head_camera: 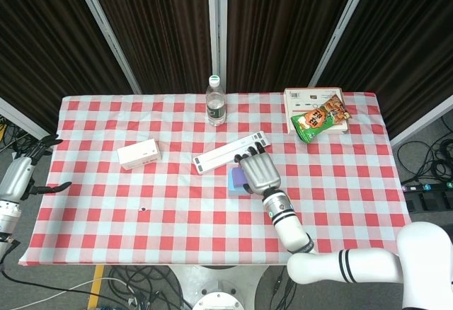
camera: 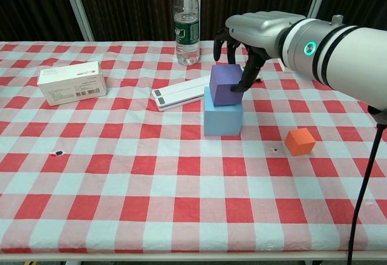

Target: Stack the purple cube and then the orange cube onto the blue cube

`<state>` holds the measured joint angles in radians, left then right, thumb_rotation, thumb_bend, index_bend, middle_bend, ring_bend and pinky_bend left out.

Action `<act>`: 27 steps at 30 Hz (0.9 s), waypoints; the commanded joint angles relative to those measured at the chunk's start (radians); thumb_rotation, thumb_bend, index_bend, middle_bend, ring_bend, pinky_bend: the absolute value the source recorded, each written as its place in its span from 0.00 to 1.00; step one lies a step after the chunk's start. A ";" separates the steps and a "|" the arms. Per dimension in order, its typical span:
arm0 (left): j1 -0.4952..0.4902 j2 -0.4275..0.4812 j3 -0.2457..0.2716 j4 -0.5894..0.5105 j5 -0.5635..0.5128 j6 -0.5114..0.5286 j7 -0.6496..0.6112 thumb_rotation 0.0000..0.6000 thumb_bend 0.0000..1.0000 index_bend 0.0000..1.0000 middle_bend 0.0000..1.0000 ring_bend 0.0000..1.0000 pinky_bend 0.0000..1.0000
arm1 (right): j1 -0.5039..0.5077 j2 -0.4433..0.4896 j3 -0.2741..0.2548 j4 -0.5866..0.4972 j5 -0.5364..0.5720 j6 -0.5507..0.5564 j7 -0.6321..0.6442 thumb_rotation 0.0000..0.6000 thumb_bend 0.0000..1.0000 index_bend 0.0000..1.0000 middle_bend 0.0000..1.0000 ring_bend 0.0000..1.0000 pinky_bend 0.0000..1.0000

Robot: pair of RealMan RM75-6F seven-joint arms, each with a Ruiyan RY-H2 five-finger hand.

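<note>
On checkered cloth (camera: 121, 204), matte purple cube (camera: 225, 85) atop blue cube (camera: 222, 118), pinched by metallic right hand (camera: 254, 32), orange cube (camera: 300, 141) apart.

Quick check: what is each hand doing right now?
Left hand: open, holding nothing.
Right hand: fingers on the small purple cube; grip cannot be told.

A water bottle (head_camera: 215, 101) is set near the table's far edge, a snack bag (head_camera: 320, 119) on a box (head_camera: 308, 98) toward the far right corner, a white carton (head_camera: 139, 154) toward the left edge, and a long white strip (head_camera: 231, 152) lies mid-table.

Bright even overhead light, soft shadows, sharp focus, dark backdrop.
</note>
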<state>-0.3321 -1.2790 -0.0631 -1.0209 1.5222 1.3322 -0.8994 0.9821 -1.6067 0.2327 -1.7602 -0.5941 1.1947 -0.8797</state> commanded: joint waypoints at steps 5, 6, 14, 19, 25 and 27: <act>-0.001 -0.003 0.001 0.006 0.001 -0.001 -0.008 1.00 0.08 0.24 0.22 0.16 0.29 | 0.005 -0.006 0.002 -0.017 0.009 0.033 -0.015 1.00 0.22 0.31 0.45 0.18 0.09; 0.000 -0.003 0.002 0.007 0.002 0.000 -0.009 1.00 0.08 0.24 0.22 0.16 0.29 | 0.006 -0.008 0.002 -0.017 0.015 0.037 -0.020 1.00 0.22 0.31 0.45 0.18 0.09; -0.002 -0.006 0.002 0.016 0.004 0.001 -0.020 1.00 0.08 0.24 0.22 0.16 0.29 | 0.011 -0.040 0.000 -0.015 0.038 0.074 -0.044 1.00 0.22 0.31 0.45 0.18 0.08; -0.002 -0.008 0.003 0.020 0.004 0.002 -0.025 1.00 0.08 0.24 0.22 0.16 0.29 | 0.013 -0.046 0.001 -0.016 0.050 0.079 -0.053 1.00 0.22 0.31 0.45 0.18 0.08; -0.001 -0.010 0.004 0.024 0.004 0.002 -0.028 1.00 0.08 0.24 0.22 0.16 0.29 | 0.019 -0.040 0.006 -0.017 0.071 0.068 -0.064 1.00 0.20 0.24 0.43 0.16 0.06; -0.001 -0.010 0.004 0.024 0.004 0.003 -0.028 1.00 0.08 0.24 0.22 0.16 0.29 | 0.020 -0.038 0.005 -0.016 0.073 0.066 -0.064 1.00 0.19 0.20 0.39 0.15 0.06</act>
<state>-0.3336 -1.2888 -0.0590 -0.9966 1.5266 1.3348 -0.9277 1.0018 -1.6451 0.2381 -1.7760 -0.5213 1.2602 -0.9439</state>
